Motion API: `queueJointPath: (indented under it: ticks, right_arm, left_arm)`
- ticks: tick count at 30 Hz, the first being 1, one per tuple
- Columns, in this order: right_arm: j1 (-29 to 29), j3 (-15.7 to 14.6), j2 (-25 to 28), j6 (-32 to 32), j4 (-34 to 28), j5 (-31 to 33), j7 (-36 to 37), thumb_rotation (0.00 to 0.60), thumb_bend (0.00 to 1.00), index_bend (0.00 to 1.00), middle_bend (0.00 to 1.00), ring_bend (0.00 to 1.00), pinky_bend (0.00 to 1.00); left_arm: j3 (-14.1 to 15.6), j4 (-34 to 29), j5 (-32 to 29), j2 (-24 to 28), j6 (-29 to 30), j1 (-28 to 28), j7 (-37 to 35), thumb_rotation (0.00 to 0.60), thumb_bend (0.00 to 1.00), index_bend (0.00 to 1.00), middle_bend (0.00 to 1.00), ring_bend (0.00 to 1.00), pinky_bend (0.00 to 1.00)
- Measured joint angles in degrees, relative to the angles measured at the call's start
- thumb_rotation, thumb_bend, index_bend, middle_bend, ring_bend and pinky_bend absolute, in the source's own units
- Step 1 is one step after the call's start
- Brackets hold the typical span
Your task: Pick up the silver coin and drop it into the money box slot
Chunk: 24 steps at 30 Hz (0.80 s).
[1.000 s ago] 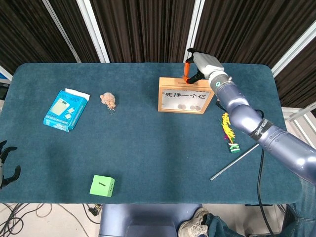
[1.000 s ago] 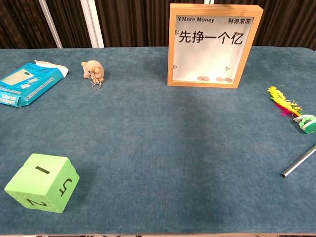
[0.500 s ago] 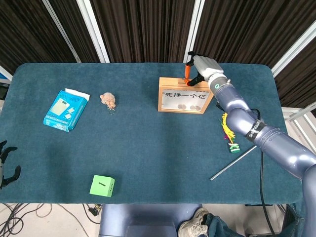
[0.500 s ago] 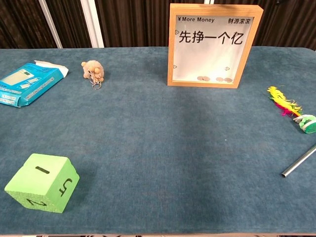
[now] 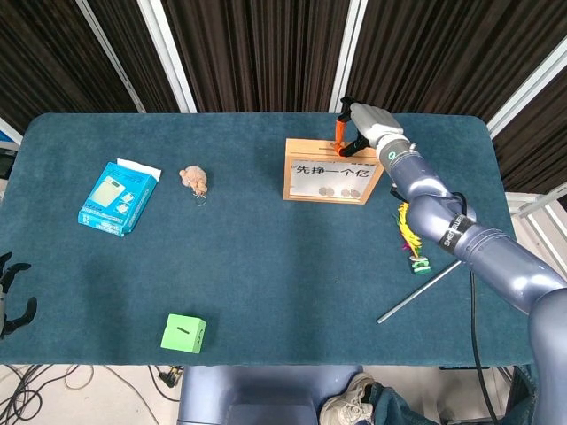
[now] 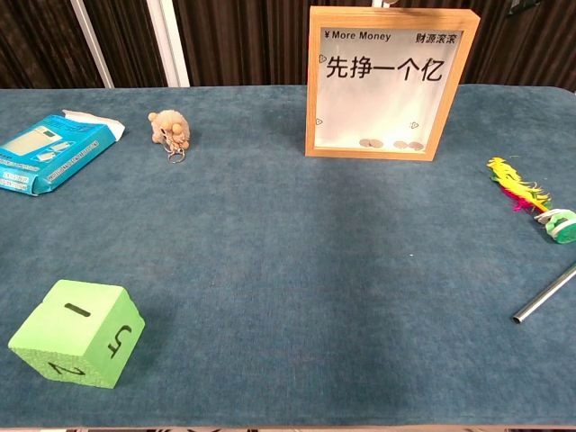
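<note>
The wooden money box (image 5: pixel 330 173) stands upright at the table's far middle, its glass front with Chinese writing facing me (image 6: pixel 391 81). Four coins (image 6: pixel 391 144) lie inside at its bottom. My right hand (image 5: pixel 363 124) hovers at the box's top right edge, with orange-tipped fingertips (image 5: pixel 339 133) pinched together right over the top rim. The silver coin is too small to make out between them, and none lies loose on the cloth. My left hand (image 5: pixel 11 297) hangs at the table's near left edge, fingers apart and holding nothing.
A blue packet (image 5: pixel 118 197) and a small plush keychain (image 5: pixel 194 180) lie at the left. A green die (image 5: pixel 183 334) sits near the front edge. Right of the box are a yellow-pink feather toy (image 5: pixel 407 230) and a metal rod (image 5: pixel 421 290).
My right hand has shifted slightly right and lowered its pinched fingertips onto the box's top edge. The coins inside the box look the same. The left hand has not moved.
</note>
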Motion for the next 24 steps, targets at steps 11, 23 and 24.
queueJointPath:
  ticks: [11, 23, 24]
  right_arm:
    - [0.6, -2.1, -0.6, -0.8, 1.5, -2.7, 4.5, 0.600, 0.61, 0.67, 0.02, 0.00, 0.00]
    - [1.2, -3.7, -0.8, -1.1, 2.1, -4.3, 7.3, 0.600, 0.61, 0.67, 0.02, 0.00, 0.00]
    - [1.2, -3.9, -0.8, -1.2, 2.1, -4.4, 7.6, 0.600, 0.61, 0.67, 0.02, 0.00, 0.00]
  left_arm:
    - [0.1, 0.0, 0.0, 0.1, 0.0, 0.0, 0.0, 0.600, 0.42, 0.24, 0.02, 0.04, 0.10]
    - [0.1, -0.1, -0.2, 0.1, -0.1, -0.1, 0.1, 0.600, 0.42, 0.24, 0.02, 0.04, 0.11]
    - [0.1, -0.1, -0.2, 0.1, -0.1, -0.1, 0.1, 0.600, 0.42, 0.24, 0.02, 0.04, 0.10]
